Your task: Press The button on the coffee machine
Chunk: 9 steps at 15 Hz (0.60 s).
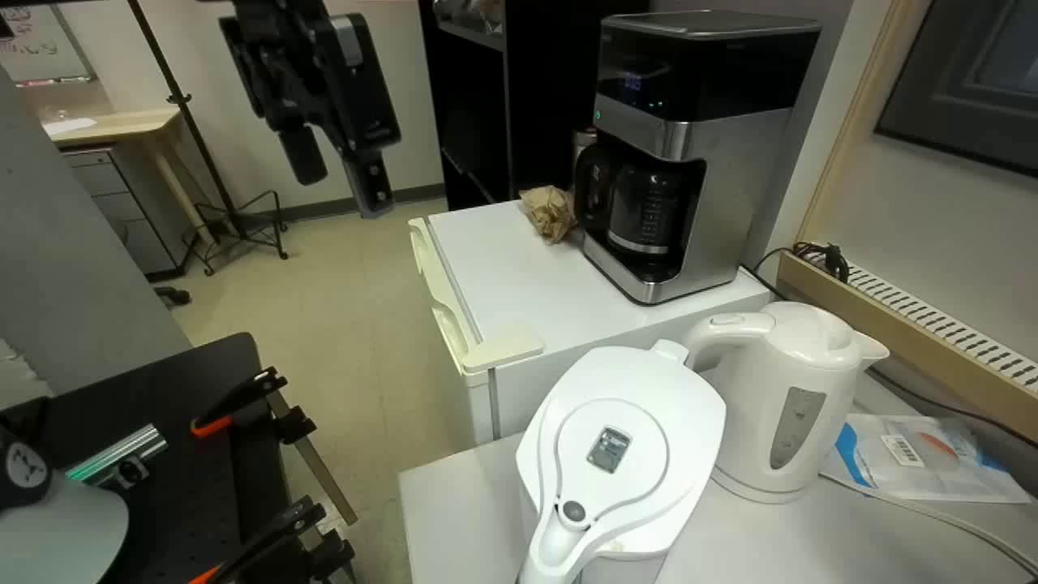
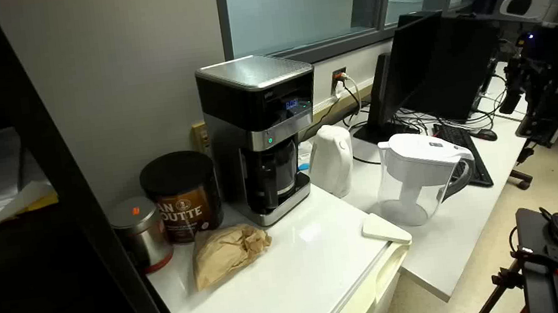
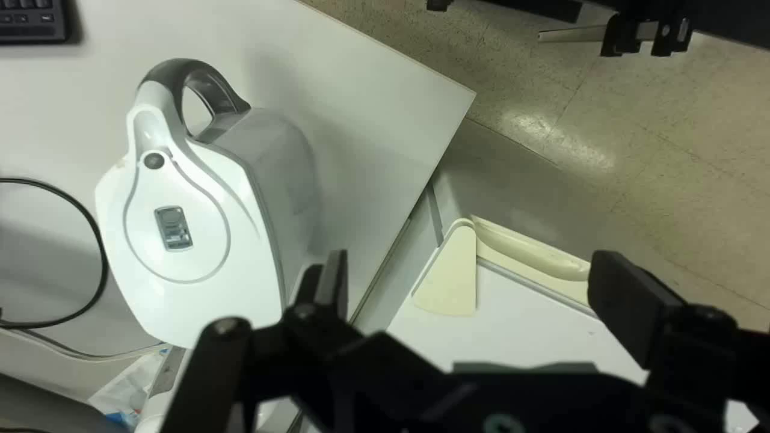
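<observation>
Gripper (image 1: 340, 182), spread wide, nothing gripped, is held high, presumably for clearance; the coffee machine (image 1: 705, 154) is set facing outward on a white fridge (image 2: 283, 282), its button (image 2: 270, 140) seemingly lit green.

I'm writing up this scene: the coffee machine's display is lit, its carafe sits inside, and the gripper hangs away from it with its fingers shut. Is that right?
No: the gripper is open, not shut; the wrist view shows its fingers wide apart. The rest holds: the coffee machine has its display lit and its carafe inside, and the gripper hangs away from it.
</observation>
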### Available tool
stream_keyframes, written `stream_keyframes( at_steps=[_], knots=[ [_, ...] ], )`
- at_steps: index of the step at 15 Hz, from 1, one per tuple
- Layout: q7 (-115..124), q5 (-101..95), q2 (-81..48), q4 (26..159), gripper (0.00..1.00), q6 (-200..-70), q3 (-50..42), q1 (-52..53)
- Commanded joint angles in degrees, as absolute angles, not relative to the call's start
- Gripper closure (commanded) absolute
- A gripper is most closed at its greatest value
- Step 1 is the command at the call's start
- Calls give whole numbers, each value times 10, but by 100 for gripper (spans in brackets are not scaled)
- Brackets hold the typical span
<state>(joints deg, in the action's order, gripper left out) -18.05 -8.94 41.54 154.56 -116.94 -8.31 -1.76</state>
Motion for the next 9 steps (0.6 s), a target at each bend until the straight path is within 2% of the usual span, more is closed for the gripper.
stream_keyframes(
  at_steps=[1,9],
  knots=[
    [-181,-89,415,1545,0,-1168,-83,-18],
    [-180,-96,405,1541,0,-1181,-78,-17]
  ],
)
